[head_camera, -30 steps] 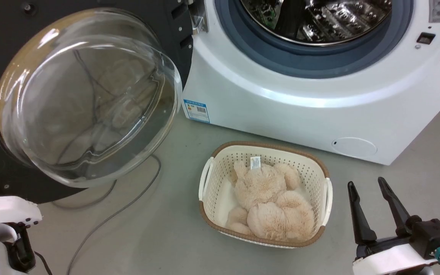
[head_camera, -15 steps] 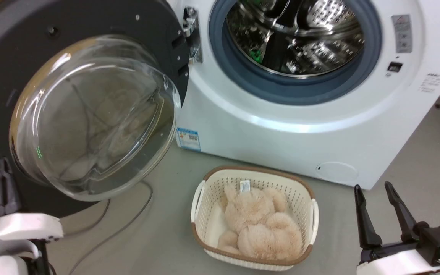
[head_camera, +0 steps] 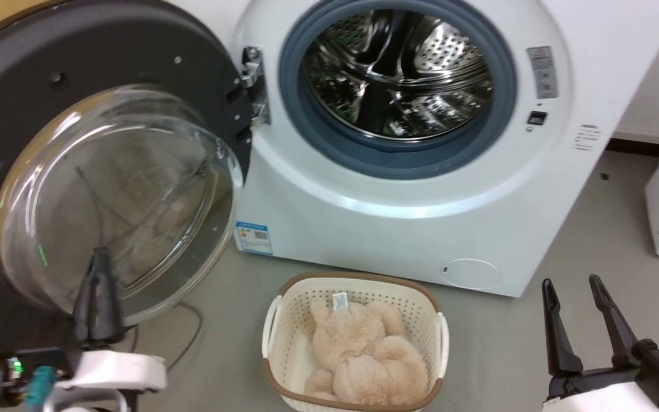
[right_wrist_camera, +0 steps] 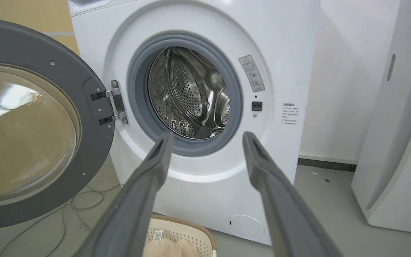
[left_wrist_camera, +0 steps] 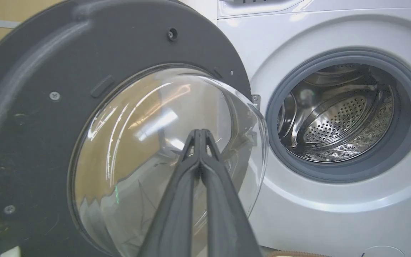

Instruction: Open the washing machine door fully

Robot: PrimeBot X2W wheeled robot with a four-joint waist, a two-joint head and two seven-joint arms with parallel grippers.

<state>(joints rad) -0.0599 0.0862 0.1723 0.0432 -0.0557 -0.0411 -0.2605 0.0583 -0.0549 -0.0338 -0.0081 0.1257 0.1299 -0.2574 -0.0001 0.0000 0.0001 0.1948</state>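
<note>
Glass catches the eye on the left: the large round washing machine door (head_camera: 78, 51), matte dark-grey rim around a clear bulging glass bowl (head_camera: 112, 194), stands swung wide on its metal hinge (head_camera: 255, 86), its inner face toward us. Near its lower edge the left gripper (head_camera: 99, 254) points up before the glass, its two dark fingers pressed together on nothing; whether the tips touch the glass I cannot tell. Right of the hinge sits the white boxy washing machine (head_camera: 392, 229), grey rubber gasket (head_camera: 495, 114) ringing a perforated steel drum (head_camera: 398, 74). On the floor near it, a cream perforated basket (head_camera: 358, 278) holds a beige plush toy (head_camera: 358, 355). Further right, the right gripper (head_camera: 571, 283) hangs with fingers spread apart, gripping nothing.
</note>
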